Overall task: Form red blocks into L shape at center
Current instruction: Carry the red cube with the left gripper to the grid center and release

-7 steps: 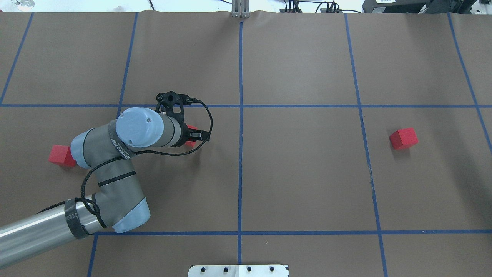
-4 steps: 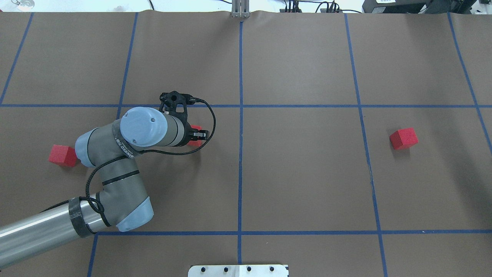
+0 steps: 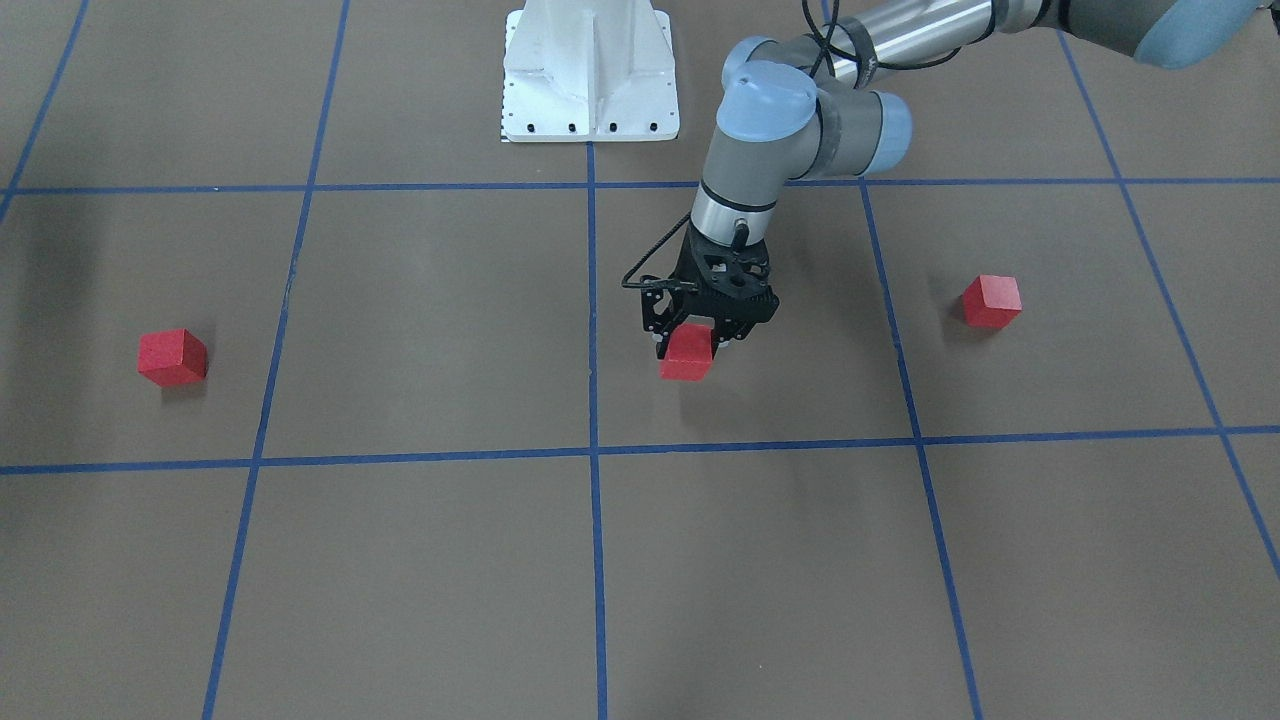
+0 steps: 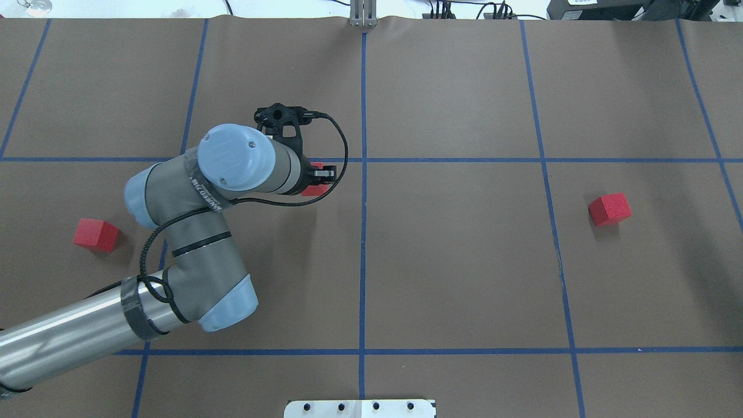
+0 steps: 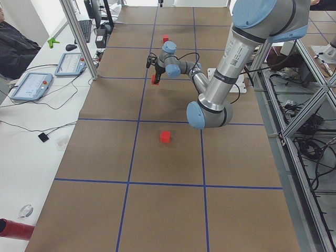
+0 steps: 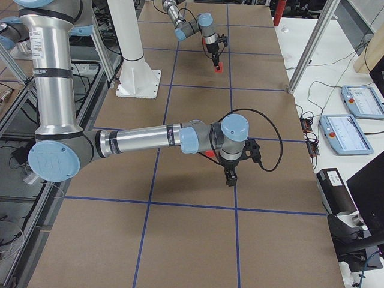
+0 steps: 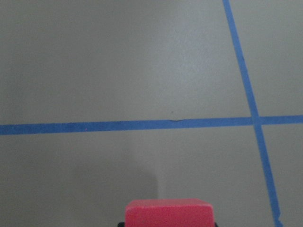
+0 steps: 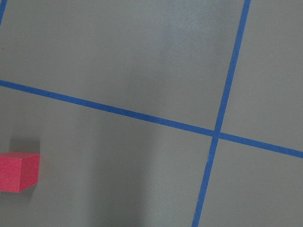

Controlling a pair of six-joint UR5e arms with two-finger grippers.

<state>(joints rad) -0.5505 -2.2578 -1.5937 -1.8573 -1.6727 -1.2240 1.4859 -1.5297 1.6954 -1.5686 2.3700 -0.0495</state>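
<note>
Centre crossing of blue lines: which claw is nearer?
Left. The left claw, gripping a red block, hangs close by on the crossing's left; the right claw is far off on the robot's right.

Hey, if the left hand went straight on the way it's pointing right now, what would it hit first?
The left hand points mostly down, at a slant, so the red block clamped in it would meet the bare brown table first. Nothing else seems to lie beneath, though its height is hard to judge.

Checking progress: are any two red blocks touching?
No, the held block, the view-left block and the view-right block are far apart.
</note>
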